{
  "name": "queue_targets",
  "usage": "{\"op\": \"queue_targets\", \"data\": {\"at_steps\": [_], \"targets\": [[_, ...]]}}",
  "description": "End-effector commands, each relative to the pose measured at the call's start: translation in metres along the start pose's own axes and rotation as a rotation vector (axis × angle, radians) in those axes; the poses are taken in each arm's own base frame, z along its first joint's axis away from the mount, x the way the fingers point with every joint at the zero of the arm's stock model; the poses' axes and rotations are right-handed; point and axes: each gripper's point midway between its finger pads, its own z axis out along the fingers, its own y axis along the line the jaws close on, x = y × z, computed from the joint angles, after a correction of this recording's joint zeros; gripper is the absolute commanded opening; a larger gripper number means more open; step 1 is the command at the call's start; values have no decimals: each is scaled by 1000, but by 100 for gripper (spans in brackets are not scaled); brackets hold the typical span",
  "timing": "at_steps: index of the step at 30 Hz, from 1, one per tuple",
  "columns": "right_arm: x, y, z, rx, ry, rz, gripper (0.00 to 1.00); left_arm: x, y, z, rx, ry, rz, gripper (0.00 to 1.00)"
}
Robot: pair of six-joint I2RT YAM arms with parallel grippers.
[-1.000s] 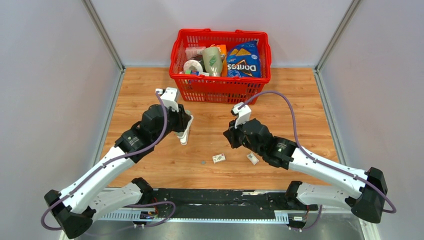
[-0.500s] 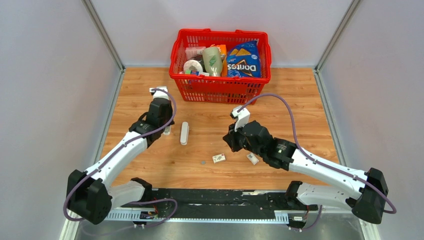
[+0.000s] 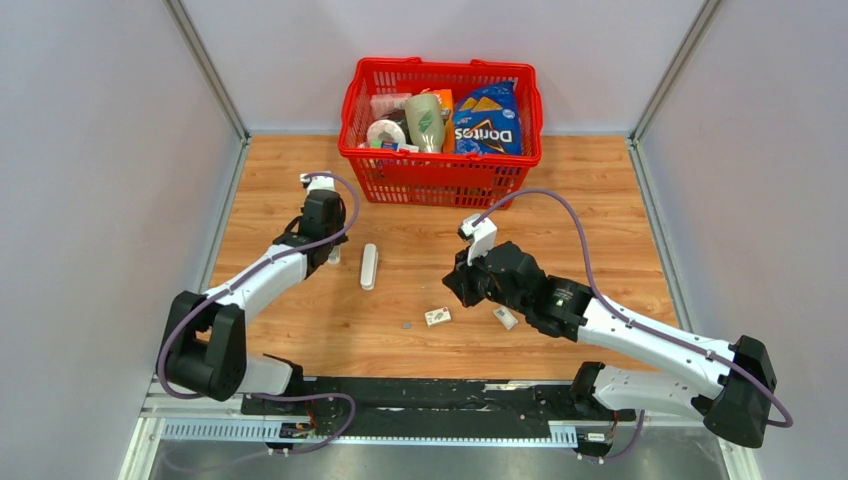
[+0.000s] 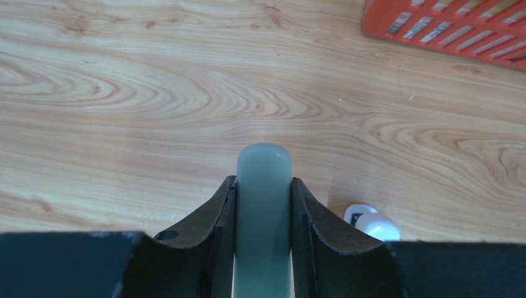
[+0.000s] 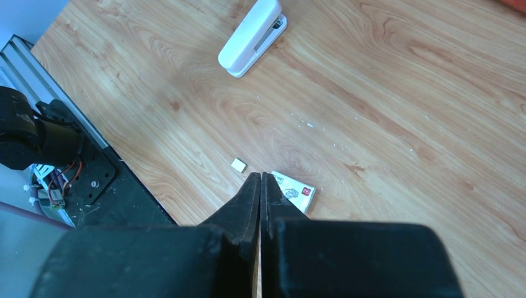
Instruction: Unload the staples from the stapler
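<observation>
The white stapler lies flat and closed on the wooden table; the right wrist view has it at the top, and its rounded end peeks into the left wrist view. My left gripper stands just left of the stapler, shut on a grey-green bar that sticks out past the fingertips. My right gripper is shut on nothing and hovers right of the stapler, above a small printed box. The staples are out of view.
A red basket full of groceries stands at the back. The small printed box, a tiny grey piece and a white scrap lie near the front. Grey walls close in both sides.
My left arm has pulled back to the left, away from the stapler, with the grey-green bar in its jaws. The stapler now lies flat. The right gripper has barely shifted.
</observation>
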Motion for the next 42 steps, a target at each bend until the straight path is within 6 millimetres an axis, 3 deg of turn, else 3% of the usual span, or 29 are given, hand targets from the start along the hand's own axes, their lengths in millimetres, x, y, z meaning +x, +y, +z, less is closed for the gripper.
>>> {"op": "queue_targets", "data": {"at_steps": [1,8,14,20,24,34,38,42], "targets": [[-5,5,2,-24,-15,2,0,-22,-7,14,37,-86,-28,0],[-3,6,6,-25,-5,-4,0,-5,-7,35,23,-45,-31,0],[3,4,10,-20,12,-2,0,53,-4,52,22,56,-65,0],[9,5,13,-26,26,6,0,75,-17,41,76,163,-156,0],[10,8,18,-38,34,13,0,105,-14,47,51,265,-134,0],[10,7,13,-39,28,25,0,101,-22,43,69,297,-131,0],[10,8,14,-38,29,24,0,79,-27,35,94,271,-126,0],[10,8,16,-39,28,22,0,45,-30,23,120,216,-107,0]]}}
